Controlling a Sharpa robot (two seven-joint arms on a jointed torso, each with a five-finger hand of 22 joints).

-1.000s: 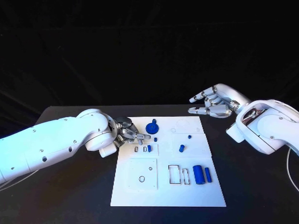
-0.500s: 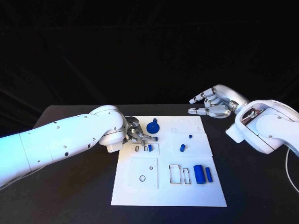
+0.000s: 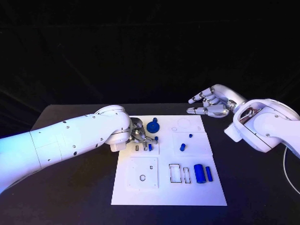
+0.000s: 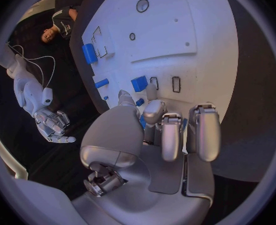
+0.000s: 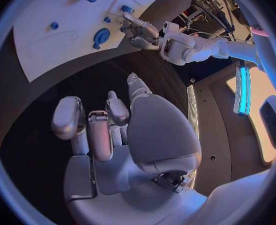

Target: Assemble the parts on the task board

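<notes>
**A:** Parts first, then. What are the fingers of the left hand doing?

**B:** They are curled down over the left-middle of the task board, beside the small slots with a short blue peg standing among them. In the left wrist view the fingertips crowd round something blue, but whether they pinch it or only touch it, I cannot tell.

**A:** And the right hand?

**B:** It hovers off the far right corner of the board, fingers spread and loosely bent, holding nothing.

**A:** How should the step go?

**B:** I judge the left hand is working a small piece at those slots. It should keep the piece upright, line it over its slot, and press straight down, without sideways nudges that could jam it or knock the blue peg.

**A:** Where do the other parts lie, and which way?

**B:** A round blue knob sits just far of the left hand. Two small blue pieces lie right of centre. Nearer, on the right, the large blue cylinder and a slim blue bar lie side by side, long axes running near to far, next to two empty rectangular outlines.
</notes>
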